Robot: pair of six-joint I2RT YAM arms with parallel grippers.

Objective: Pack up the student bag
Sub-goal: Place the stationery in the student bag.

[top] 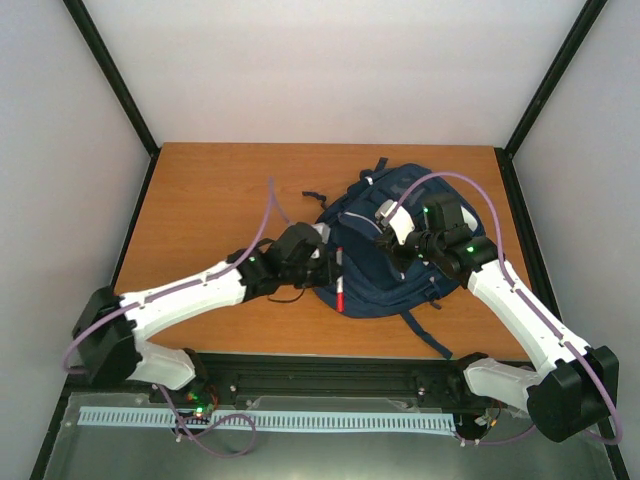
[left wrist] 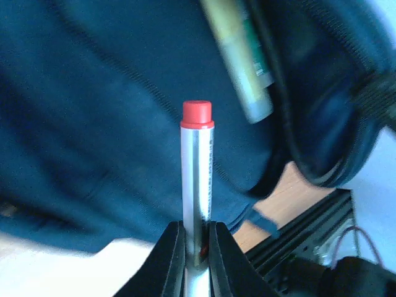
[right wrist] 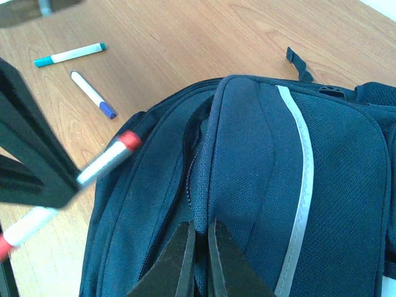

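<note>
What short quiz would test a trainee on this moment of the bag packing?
1. True or false: the left gripper is shut on a red-capped marker.
2. What does the right gripper pinch? A) a loose strap B) fabric of the student bag beside its zipper C) nothing
3. In the right wrist view, how many markers lie loose on the table?
Key: 1 true; 2 B; 3 two, the teal-capped marker and the blue-capped marker.
</note>
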